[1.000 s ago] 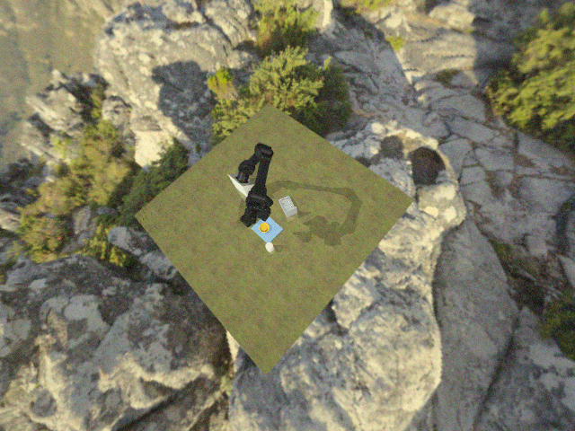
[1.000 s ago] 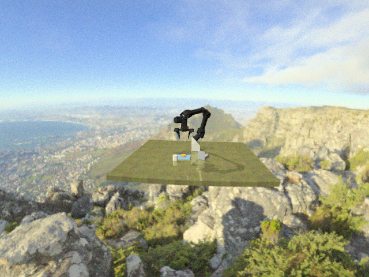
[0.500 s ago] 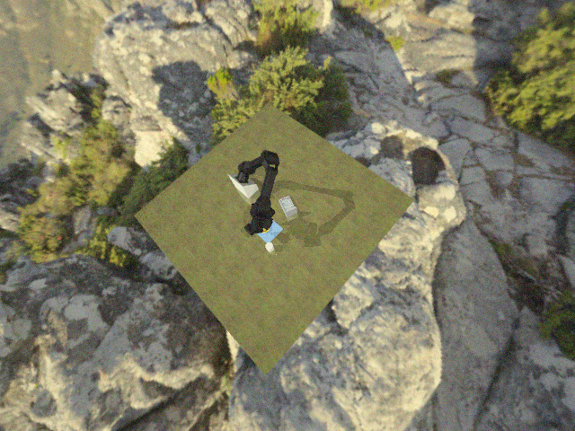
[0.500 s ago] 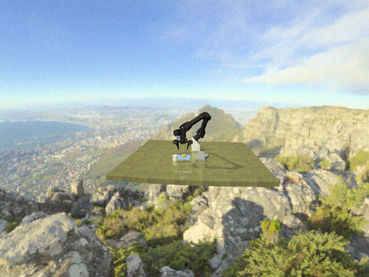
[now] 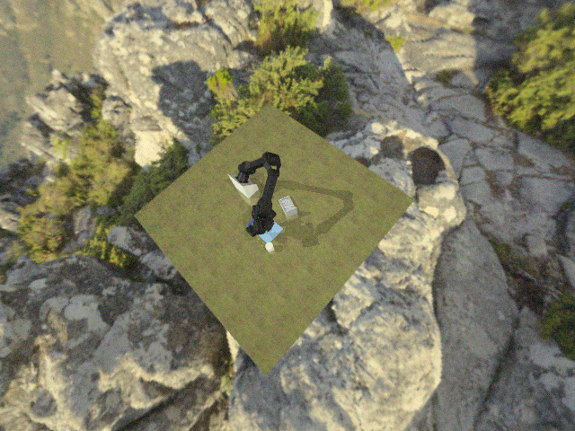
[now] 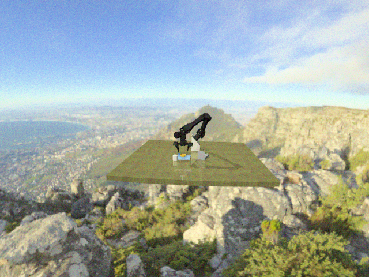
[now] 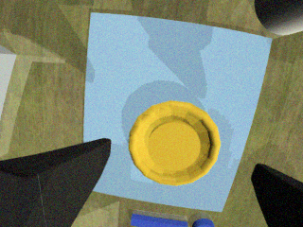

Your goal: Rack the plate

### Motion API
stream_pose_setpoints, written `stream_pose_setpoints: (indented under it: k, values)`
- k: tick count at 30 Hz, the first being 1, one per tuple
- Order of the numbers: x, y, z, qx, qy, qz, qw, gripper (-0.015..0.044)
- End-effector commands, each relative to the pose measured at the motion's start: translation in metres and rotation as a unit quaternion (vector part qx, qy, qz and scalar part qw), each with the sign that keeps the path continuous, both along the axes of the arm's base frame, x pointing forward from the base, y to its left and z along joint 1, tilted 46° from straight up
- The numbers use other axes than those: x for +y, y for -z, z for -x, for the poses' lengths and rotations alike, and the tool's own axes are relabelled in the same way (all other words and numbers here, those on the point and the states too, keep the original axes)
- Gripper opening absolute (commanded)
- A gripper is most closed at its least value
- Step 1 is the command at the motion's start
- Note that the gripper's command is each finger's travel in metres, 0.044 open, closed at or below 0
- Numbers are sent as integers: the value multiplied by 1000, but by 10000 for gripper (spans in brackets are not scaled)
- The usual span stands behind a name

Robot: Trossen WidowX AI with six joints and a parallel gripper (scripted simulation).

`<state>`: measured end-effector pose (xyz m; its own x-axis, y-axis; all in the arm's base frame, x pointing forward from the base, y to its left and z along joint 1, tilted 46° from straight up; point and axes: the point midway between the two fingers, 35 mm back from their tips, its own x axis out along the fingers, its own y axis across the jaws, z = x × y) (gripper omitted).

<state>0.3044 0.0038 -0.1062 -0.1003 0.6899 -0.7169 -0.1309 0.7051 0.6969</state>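
Observation:
The yellow round plate (image 6: 183, 155) (image 7: 174, 144) lies flat on a light blue mat, its hollow side up. In the top view the arm hides most of it. My gripper (image 6: 183, 151) (image 7: 182, 159) is open and empty, pointing down a little above the plate, with one finger on each side of it in the wrist view and neither seen touching it. The dish rack (image 5: 287, 206) (image 6: 201, 155) (image 7: 6, 85) is white-grey and stands beside the mat; only its edge shows at the left of the wrist view. Its slots hold no plate that I can see.
The blue mat (image 5: 272, 235) (image 6: 187, 158) (image 7: 115, 43) lies under the plate. A white cylinder (image 5: 269, 247) (image 6: 174, 157) (image 7: 285, 24) stands near a mat corner. A blue bar (image 7: 158, 220) and a small blue round piece (image 7: 204, 222) lie beside the opposite edge. A white block (image 5: 243, 187) (image 6: 195, 145) is at the arm's base.

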Motion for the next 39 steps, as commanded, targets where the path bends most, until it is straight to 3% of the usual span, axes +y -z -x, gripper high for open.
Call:
stream_pose_setpoints:
  k: [1,21,23,29,39]
  values:
    - [7,7,5,9,0,-4,1000,400]
    - [29,26,10,9,0,-6,1000,400]
    - [29,26,10,9,0,-6,1000,358]
    - [29,26,10,9,0,-6,1000,358]
    - [29,26,10,9,0,-6,1000,292]
